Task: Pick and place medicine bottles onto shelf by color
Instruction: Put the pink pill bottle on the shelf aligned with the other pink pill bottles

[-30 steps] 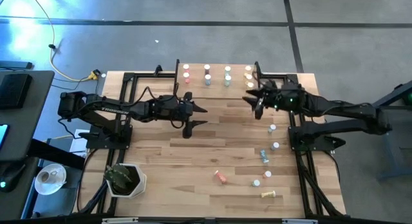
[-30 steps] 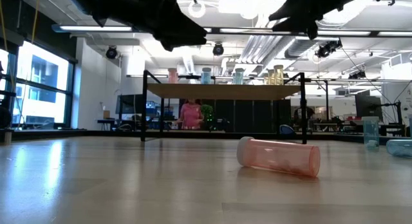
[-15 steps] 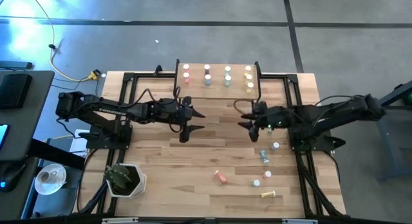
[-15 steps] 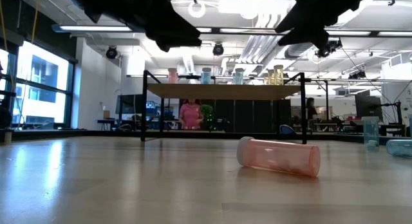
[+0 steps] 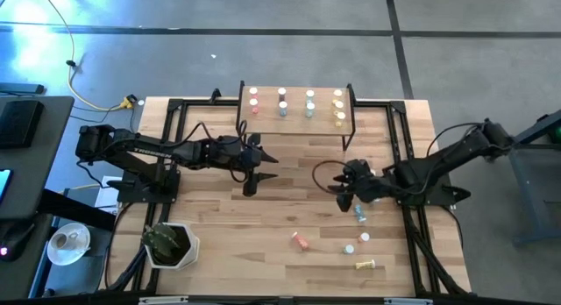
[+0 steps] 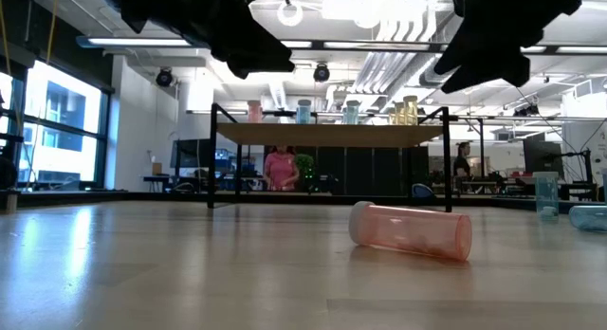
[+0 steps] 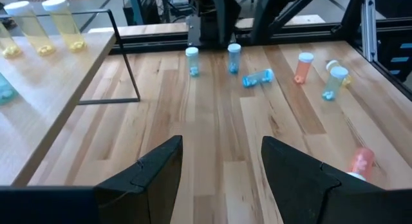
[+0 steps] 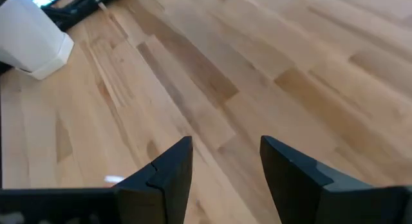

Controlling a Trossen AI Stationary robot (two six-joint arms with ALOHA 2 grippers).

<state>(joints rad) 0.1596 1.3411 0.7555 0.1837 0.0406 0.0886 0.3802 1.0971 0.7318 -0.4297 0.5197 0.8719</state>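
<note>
Bottles are the tricky bit: from the low view the pink bottle [image 6: 411, 231] lying on its side reads clearly, plus the ones on the shelf and two bluish ones at the right, one cut off by the edge. Both arms are just dark shapes chopped by the top of that picture.

From above, the shelf [image 5: 296, 119] sits at the far middle of the table [image 5: 202, 209], with bottles standing on it in columns: pink at left, two bluish or greenish columns I can't tell apart, yellow at right. Loose bottles are scattered on the right half of the table.

Left gripper [image 5: 261, 166] hovers left of centre, fingers apart, holding nothing. Right gripper [image 5: 343, 187] is near the loose bottles; its fingers are spread and nothing's between them in its wrist view.

Potted plant [image 5: 169, 244] at the near left corner, well apart from everything.
</note>
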